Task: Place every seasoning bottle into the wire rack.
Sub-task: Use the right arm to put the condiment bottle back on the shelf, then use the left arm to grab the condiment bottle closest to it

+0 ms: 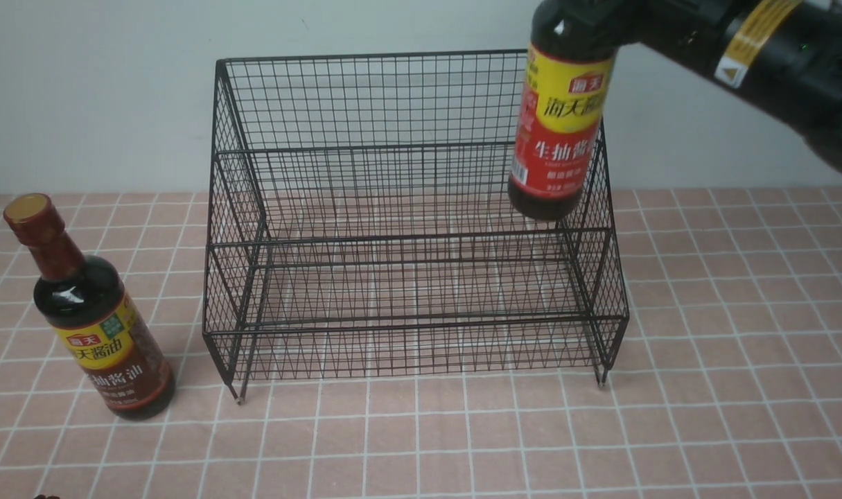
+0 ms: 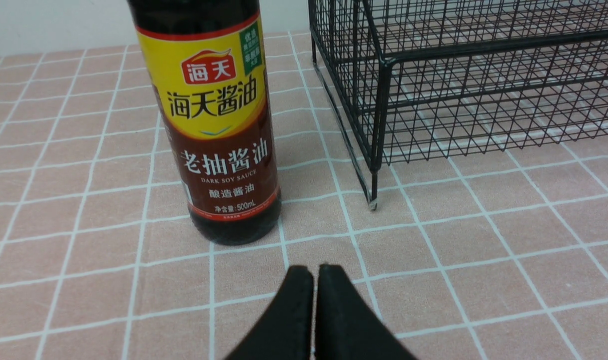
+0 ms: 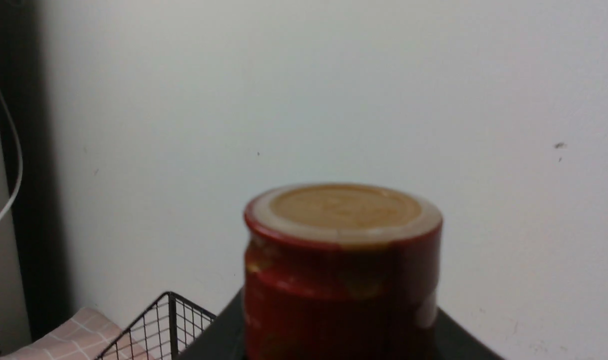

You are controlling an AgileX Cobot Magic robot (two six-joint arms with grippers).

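The wire rack [image 1: 407, 229] is standing on the worktop [image 1: 705, 416]. The right jaws are clasping the red-label bottle [image 1: 563, 138] upright over its right end. The brown-label bottle [image 1: 105, 333] is standing outside, left of it, the left jaws hovering clenched nearby.

Gloss on the bottles, matt nearly everywhere else I look.
The wire rack [image 1: 414, 240] is thin black metal wire with a dull sheen. The red-label bottle [image 1: 563, 132] at its one o'clock and the brown-label bottle [image 1: 102, 326] at its nine o'clock have glossy dark walls and slick printed labels; glass or plastic, I cannot tell. The counter [image 1: 705, 416] wears a matt pink grid-print cloth, faintly rumpled. My left claw [image 2: 315, 280] looks matt black.
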